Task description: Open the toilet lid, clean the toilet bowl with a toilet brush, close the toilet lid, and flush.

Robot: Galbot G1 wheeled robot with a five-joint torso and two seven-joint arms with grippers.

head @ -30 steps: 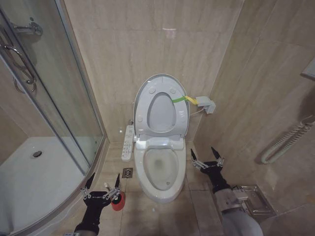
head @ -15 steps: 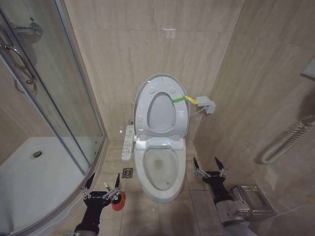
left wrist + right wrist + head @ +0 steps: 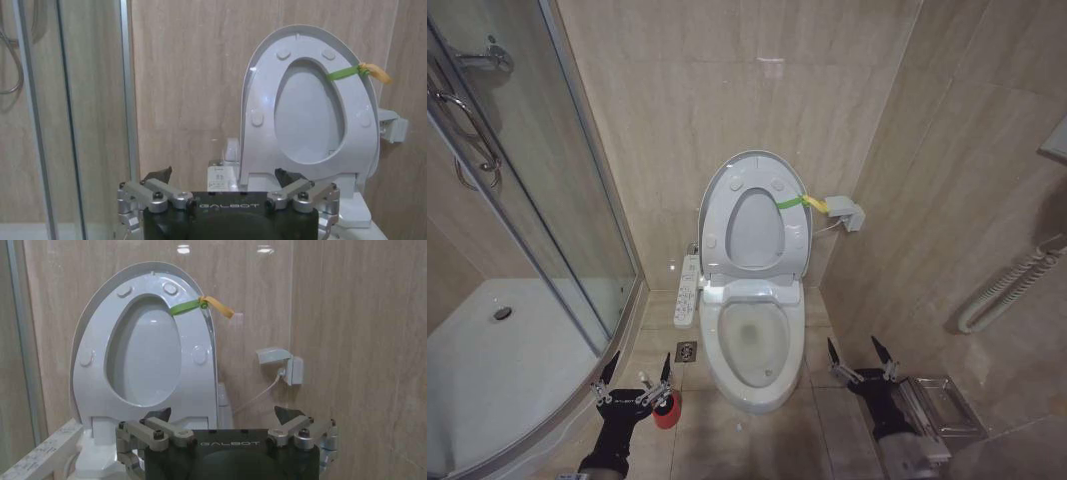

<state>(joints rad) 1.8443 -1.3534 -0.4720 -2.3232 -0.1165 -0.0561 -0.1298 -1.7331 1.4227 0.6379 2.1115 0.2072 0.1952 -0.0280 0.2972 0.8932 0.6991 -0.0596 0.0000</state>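
Note:
The toilet lid (image 3: 755,225) stands raised against the back wall with the ring seat up against it, a yellow-green band (image 3: 799,203) tied at its edge. Below it the toilet bowl (image 3: 711,350) lies uncovered, its button panel (image 3: 687,290) at the side. The toilet brush's red cup holder (image 3: 667,412) sits on the floor left of the bowl, partly hidden by my left gripper (image 3: 638,366), which hovers open right over it. My right gripper (image 3: 853,346) hangs open and holds nothing, low on the other side of the bowl. Both wrist views face the lid (image 3: 310,110) (image 3: 143,360).
A curved glass shower door (image 3: 537,200) and white shower tray (image 3: 497,360) take up the left. A floor drain (image 3: 686,350) lies beside the bowl. On the right are a wall box (image 3: 845,212), a coiled white cord and a metal rack (image 3: 939,405).
My right arm has drawn back and down toward the lower right, away from the bowl. The left gripper has stayed put over the red cup.

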